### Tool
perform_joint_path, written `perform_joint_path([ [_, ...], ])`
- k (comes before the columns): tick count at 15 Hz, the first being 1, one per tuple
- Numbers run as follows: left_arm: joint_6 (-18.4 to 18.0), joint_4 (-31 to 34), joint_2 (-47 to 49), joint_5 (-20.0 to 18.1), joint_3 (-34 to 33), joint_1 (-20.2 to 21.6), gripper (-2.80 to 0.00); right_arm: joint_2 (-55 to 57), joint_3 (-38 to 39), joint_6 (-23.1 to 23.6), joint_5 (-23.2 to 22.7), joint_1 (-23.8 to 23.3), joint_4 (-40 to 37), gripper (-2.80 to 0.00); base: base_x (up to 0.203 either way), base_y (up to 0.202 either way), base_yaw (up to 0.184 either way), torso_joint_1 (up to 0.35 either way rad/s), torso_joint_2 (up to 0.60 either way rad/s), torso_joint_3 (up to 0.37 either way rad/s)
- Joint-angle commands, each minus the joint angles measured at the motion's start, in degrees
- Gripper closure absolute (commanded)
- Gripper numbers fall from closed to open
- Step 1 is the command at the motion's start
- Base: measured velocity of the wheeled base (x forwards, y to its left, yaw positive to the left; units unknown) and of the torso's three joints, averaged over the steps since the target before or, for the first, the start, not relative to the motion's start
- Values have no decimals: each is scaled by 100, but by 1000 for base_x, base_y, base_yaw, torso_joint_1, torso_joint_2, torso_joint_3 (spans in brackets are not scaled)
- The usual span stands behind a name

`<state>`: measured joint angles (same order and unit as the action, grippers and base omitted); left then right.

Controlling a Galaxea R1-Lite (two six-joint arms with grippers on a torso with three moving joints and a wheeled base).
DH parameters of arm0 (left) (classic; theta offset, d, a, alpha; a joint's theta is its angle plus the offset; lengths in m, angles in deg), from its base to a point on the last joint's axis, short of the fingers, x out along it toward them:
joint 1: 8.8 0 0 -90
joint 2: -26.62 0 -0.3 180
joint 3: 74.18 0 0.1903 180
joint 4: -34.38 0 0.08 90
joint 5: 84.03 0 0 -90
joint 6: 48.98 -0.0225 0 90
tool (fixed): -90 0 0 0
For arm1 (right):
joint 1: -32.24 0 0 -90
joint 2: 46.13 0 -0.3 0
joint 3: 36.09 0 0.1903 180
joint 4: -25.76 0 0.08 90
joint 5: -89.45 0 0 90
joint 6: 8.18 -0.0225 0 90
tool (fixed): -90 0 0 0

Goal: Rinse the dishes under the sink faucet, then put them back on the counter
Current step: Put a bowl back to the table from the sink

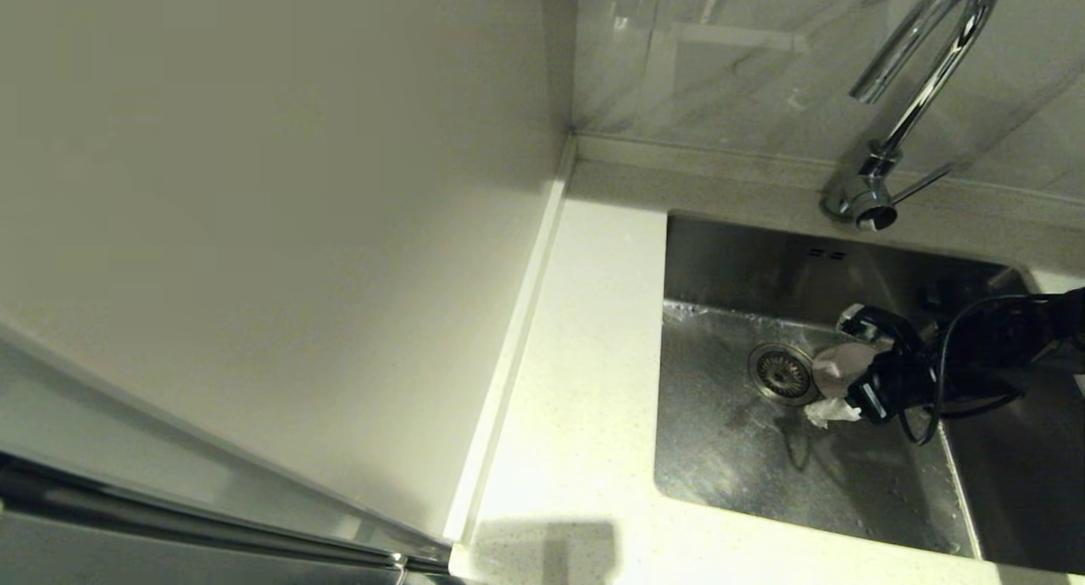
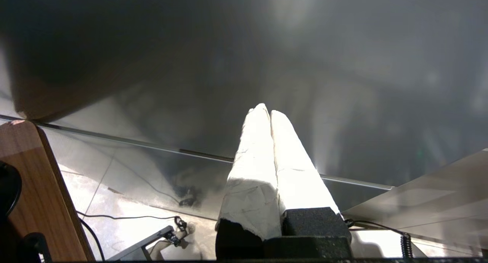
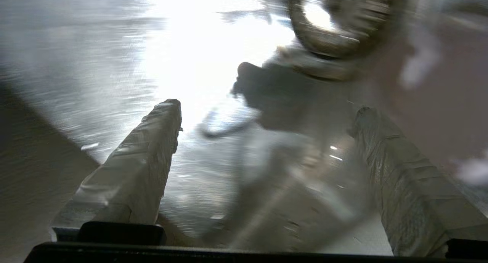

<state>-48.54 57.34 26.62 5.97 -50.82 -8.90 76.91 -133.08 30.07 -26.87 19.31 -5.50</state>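
Note:
My right gripper (image 1: 836, 370) reaches from the right into the steel sink (image 1: 737, 466) and hangs just beside the round strainer drain (image 1: 780, 373). Its white-wrapped fingers (image 3: 152, 156) stand wide open (image 3: 267, 106). A pale pink bowl (image 1: 845, 360) shows between them in the head view; whether they touch it I cannot tell. The right wrist view is blurred, with the drain (image 3: 335, 23) ahead and a pinkish surface (image 3: 438, 103) beside one finger. The blue-white and yellow-green bowls are out of view. My left gripper (image 2: 267, 112) is shut on nothing, away from the sink.
The chrome gooseneck faucet (image 1: 920, 93) rises behind the sink's far right, its thin lever (image 1: 924, 182) pointing right. The speckled white counter (image 1: 585, 356) runs along the sink's left, bounded by a raised strip (image 1: 517, 331) and a cream wall panel (image 1: 254, 186).

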Motion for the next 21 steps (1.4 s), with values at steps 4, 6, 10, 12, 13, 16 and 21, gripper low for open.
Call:
perform_joint_path([
  [4, 0, -2, 0, 0, -18, 1, 0, 346, -37, 2438, -1190, -73, 450, -280, 0, 0, 0, 0, 0, 0],
  [6, 0, -2, 0, 0, -18, 1, 0, 604, -34, 3552, -1205, -249, 1015, -280, 0, 0, 0, 0, 0, 0],
  [10, 0, -2, 0, 0, -17, 1, 0, 1089, -300, 4855, -1140, -444, 1452, -280, 0, 0, 0, 0, 0, 0],
  [12, 0, -2, 0, 0, -18, 1, 0, 1218, -311, 4985, -1112, -456, 1773, -280, 0, 0, 0, 0, 0, 0],
  [13, 0, -2, 0, 0, -18, 1, 0, 1242, -331, 4985, -1112, -465, 1790, -280, 0, 0, 0, 0, 0, 0],
  [16, 0, -2, 0, 0, -18, 1, 0, 1343, -483, 5000, -1113, -469, 1813, -280, 0, 0, 0, 0, 0, 0],
  [21, 0, -2, 0, 0, -18, 1, 0, 1530, -715, 4990, -996, -483, 2535, -280, 0, 0, 0, 0, 0, 0],
])
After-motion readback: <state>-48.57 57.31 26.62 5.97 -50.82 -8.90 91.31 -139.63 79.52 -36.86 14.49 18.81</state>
